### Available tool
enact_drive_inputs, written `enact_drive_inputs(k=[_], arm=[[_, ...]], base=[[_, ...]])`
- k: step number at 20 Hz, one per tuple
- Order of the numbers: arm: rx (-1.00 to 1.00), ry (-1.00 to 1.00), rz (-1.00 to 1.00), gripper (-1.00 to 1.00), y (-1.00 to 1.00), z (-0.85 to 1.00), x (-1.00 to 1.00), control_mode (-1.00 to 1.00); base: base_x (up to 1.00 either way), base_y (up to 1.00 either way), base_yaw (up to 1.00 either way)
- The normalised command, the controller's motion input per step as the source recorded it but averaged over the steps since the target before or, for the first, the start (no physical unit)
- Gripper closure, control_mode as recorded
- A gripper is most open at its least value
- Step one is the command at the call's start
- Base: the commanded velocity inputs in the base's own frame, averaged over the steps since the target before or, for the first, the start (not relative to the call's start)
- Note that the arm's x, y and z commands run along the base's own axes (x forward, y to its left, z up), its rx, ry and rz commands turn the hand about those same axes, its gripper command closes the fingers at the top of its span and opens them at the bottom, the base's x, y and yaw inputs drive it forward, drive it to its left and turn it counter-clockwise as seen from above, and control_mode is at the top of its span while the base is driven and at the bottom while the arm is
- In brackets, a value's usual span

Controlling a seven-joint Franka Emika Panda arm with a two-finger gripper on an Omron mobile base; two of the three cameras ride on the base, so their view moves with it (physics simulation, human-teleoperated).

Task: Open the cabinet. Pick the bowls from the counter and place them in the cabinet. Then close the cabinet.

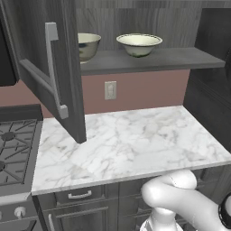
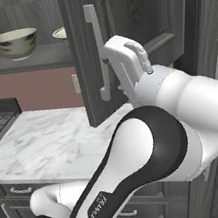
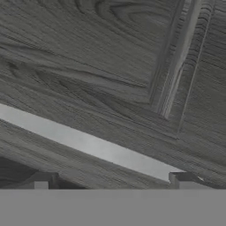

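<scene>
Black gas stove top with cast grates (image 1: 13, 151), at the left end of the worktop, its edge against the slab. White marble counter with grey veins (image 1: 131, 144), running rightward from the stove to the dark side panel; a white wall outlet (image 1: 110, 90) sits on the pink wall above its back edge. Dark grey wood-grain wall cabinet (image 1: 149, 59), both panelled doors swung open: the left door (image 1: 54, 67) juts out over the counter's left part, its long silver bar handle (image 1: 53, 67) upright; the right door (image 2: 120, 43) stands open in the right base view. Larger, deeper bowl, cream-green inside and greyish metallic outside (image 1: 88, 45), on the grey shelf toward its left end, partly hidden behind the left door. Shallower bowl of the same colouring (image 1: 139, 43), on the shelf to its right, near the middle, apart from the first. Two-finger gripper (image 3: 112, 183), close against the right door's face, its dark tips set wide, one on each side of that door's silver bar handle (image 3: 88, 143), not closed on it. Low drawer cabinets with short handles (image 1: 80, 195), under the counter's front edge.
</scene>
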Motion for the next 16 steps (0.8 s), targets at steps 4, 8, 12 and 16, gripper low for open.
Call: enact_drive_inputs(k=[4,8,12,16], arm=[[-0.02,-0.06,0.00,-1.00,0.00,-0.10,0.43,-1.00],[-0.02,-0.05,0.00,-1.00,0.00,-0.13,0.46,-1.00],[0.00,-0.04,0.00,-1.00,0.00,-0.14,0.44,-1.00],[-0.01,-0.05,0.00,-1.00,0.02,-0.12,0.35,-1.00]], base=[[0.00,0.00,0.00],[0.00,0.00,0.00],[0.00,0.00,0.00],[0.00,0.00,0.00]])
